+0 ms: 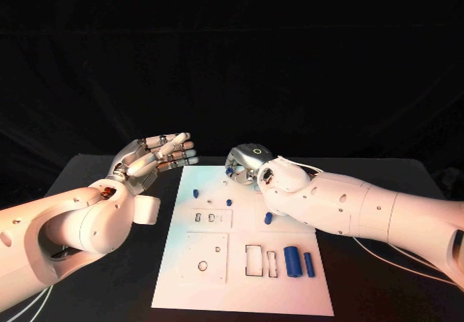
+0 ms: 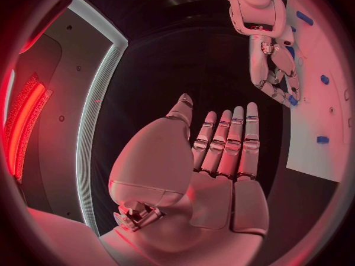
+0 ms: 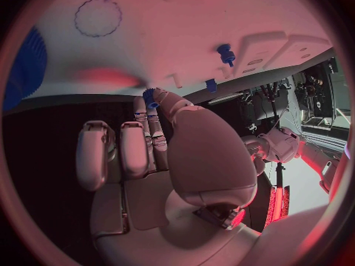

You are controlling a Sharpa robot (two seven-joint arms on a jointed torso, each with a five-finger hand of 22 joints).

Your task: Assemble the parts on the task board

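Nearest your head camera, the left arm [image 1: 68, 228] comes in low from the left side, and its left hand [image 1: 155, 157] is raised above the black table [image 1: 116, 295] just off the far left corner of the task board [image 1: 242, 295]; you can see in the left wrist view that the palm is flat, the fingers [image 2: 233, 139] straight and side by side, thumb apart, nothing held, so log it as released. Right arm [image 1: 377, 211] crosses the board's right half, and the right hand [image 1: 249, 163] sits over the far edge of the board, fingers curled downward. In the right wrist view you see a small blue part [image 3: 150, 96] pinched at the tips of thumb and a finger, so this hand is grasping that part, right at the board's far edge. On the board itself: two blue cylinders [image 1: 291, 261] lie side by side near the right edge, next to a rectangular outlined recess [image 1: 253, 259]; a small blue peg [image 1: 268, 217] stands near the right forearm; more small blue pegs [image 1: 196, 193] stand toward the far left area, above a raised plate with slots [image 1: 212, 218]; another plate with a round hole [image 1: 203, 265] lies nearer you.
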